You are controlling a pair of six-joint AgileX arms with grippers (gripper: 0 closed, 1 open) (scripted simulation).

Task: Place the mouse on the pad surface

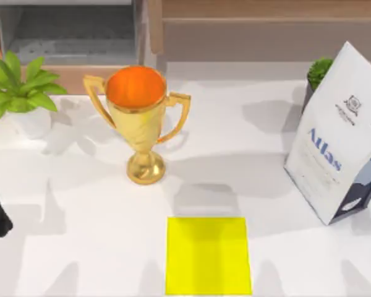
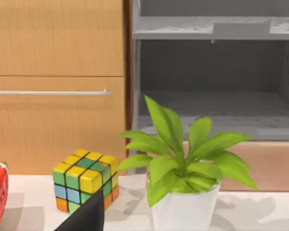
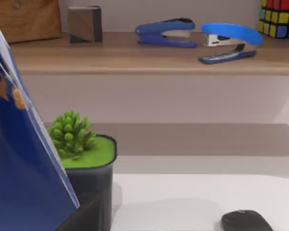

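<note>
The mouse lies on the white surface ahead of my right wrist camera, beyond the Atlas bag, so my right arm is nearer. Pad sits bare. I cannot tell either hand's opening.

A gold trophy stands far on the table, a leafy plant at its left. At the right stands a white bag, a small plant behind it.

The pad is bright yellow. The mouse is dark grey-black. The trophy is gold, orange inside.
</note>
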